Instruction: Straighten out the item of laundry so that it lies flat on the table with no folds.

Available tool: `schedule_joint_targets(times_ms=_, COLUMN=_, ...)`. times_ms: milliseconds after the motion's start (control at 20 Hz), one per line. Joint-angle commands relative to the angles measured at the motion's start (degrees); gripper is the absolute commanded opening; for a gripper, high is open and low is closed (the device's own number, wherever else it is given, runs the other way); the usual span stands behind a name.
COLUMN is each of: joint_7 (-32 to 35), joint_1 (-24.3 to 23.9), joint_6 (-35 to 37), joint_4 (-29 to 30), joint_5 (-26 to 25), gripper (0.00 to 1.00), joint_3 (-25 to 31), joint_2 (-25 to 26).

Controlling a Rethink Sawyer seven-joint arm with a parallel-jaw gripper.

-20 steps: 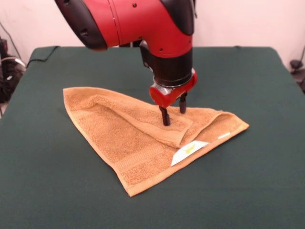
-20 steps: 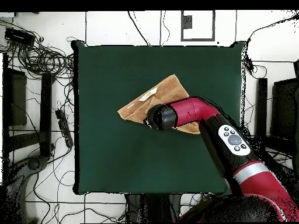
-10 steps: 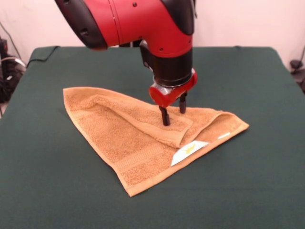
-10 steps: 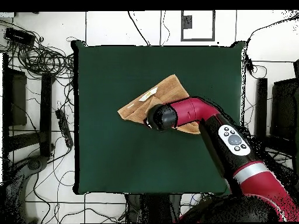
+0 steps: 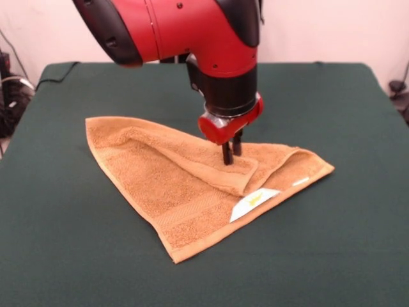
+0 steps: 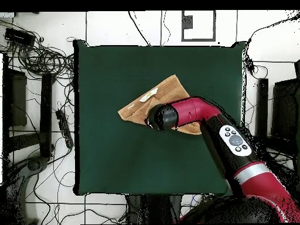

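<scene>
Green table (image 5: 77,256), folded orange towel (image 5: 160,185), jaws (image 5: 231,153) pinched on fold

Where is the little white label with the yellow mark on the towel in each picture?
Front view: the white label lies on the towel's near right edge, below and right of the gripper.
Overhead view: the label shows as a pale strip on the towel's upper left edge, above the arm's dark end.
Shared landmark: the dark green table under the towel.
</scene>
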Motion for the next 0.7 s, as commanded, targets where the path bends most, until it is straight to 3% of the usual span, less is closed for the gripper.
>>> schedule_joint_targets(times_ms=50, joint_7=-1.15, joint_1=2.51, joint_6=-0.2, joint_4=-3.04, joint_5=-1.36, gripper=0.0, joint_3=-1.68, joint_2=0.16)
schedule_joint_targets(times_ms=700, joint_7=0.2, joint_1=3.61, joint_6=0.55, joint_4=-2.46, joint_5=-0.2, gripper=0.0, joint_3=-2.46, joint_2=-1.47)
